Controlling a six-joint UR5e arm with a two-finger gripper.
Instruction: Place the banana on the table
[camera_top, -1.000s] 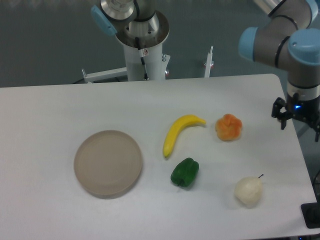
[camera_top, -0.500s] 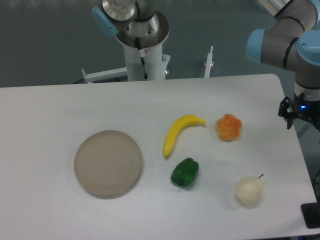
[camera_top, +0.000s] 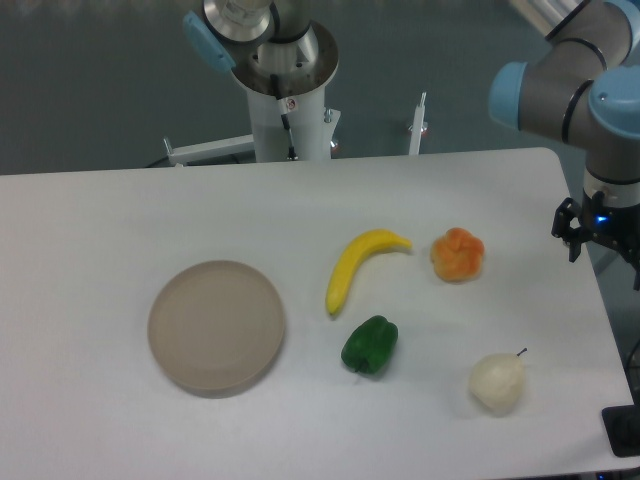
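Banana (camera_top: 360, 264): lies flat on the table (camera_top: 120, 220), a little right of the middle. It is curved, with one end pointing to the orange fruit and the other end pointing down toward the pepper. Nothing touches it.
Table: white top with rounded corners; all the fruit and the plate rest on it.
Plate (camera_top: 216, 326): round, beige-grey, left of the banana and apart from it.
Pepper (camera_top: 370, 345): green, just below the lower end of the banana, not touching it.
Orange fruit (camera_top: 457, 254): lumpy, just right of the upper end of the banana, with a small gap between them.
Pear (camera_top: 498, 381): pale, near the front right corner, well apart from the banana.
Gripper (camera_top: 597, 230): at the right edge of the table, well apart from the banana. It holds nothing that I can see. The fingers are dark and small here, but they are spread.
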